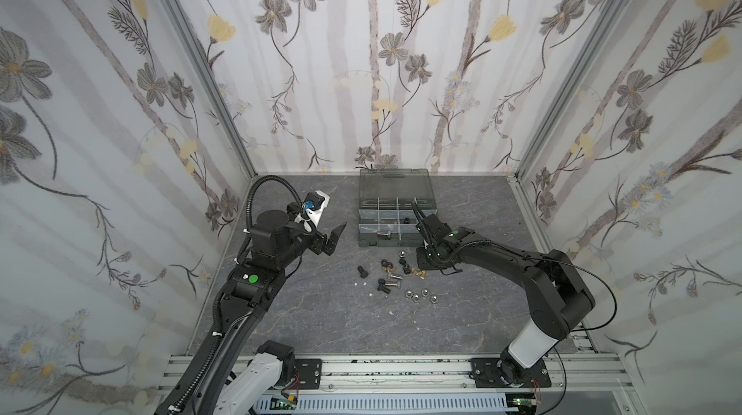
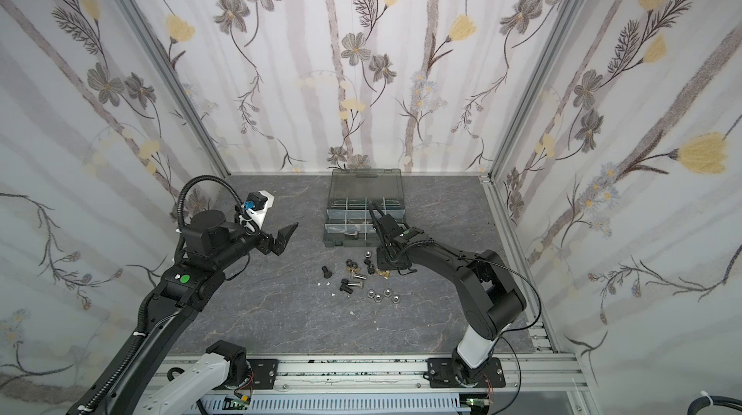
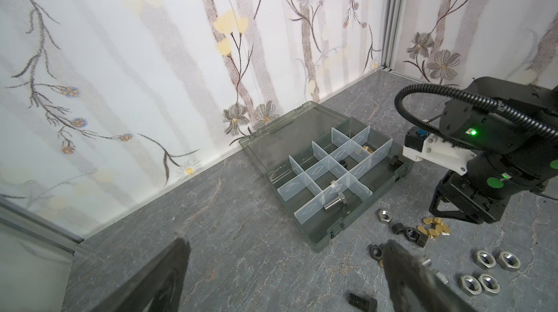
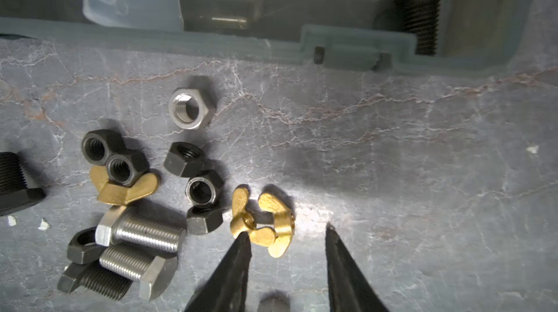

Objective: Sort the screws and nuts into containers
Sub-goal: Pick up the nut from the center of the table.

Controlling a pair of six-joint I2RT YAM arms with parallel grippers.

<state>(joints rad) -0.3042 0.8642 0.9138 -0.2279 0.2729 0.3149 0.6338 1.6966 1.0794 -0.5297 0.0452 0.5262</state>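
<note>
Screws [image 4: 145, 232] and nuts [image 4: 114, 159] lie in a loose cluster on the worktop [image 1: 321, 312], just in front of the open case [image 1: 381, 244]. Its lid [image 3: 287, 132] is folded back towards the rear wall. Four silver nuts [image 1: 420, 295] sit together at the near edge of the cluster. One black screw [image 1: 362, 271] lies apart on its left side.

Some compartments [image 3: 317, 170] hold parts:
- a silver screw [image 3: 333, 201] in the front row;
- a black nut [image 3: 343, 162] in the middle row;
- a brass wing nut [image 3: 367, 149] in a neighbouring compartment;
- a second black screw [image 4: 422, 17] at the front right corner.

Right hand [image 4: 287, 230]: lowered to the worktop at the right end of the cluster, jaws apart and not clamped. One tip meets the edge of two brass wing nuts [image 4: 262, 223]. The other tip stands clear of them.

Left hand [image 3: 283, 244]: raised above the worktop to the left of the case, jaws apart and empty.
</note>
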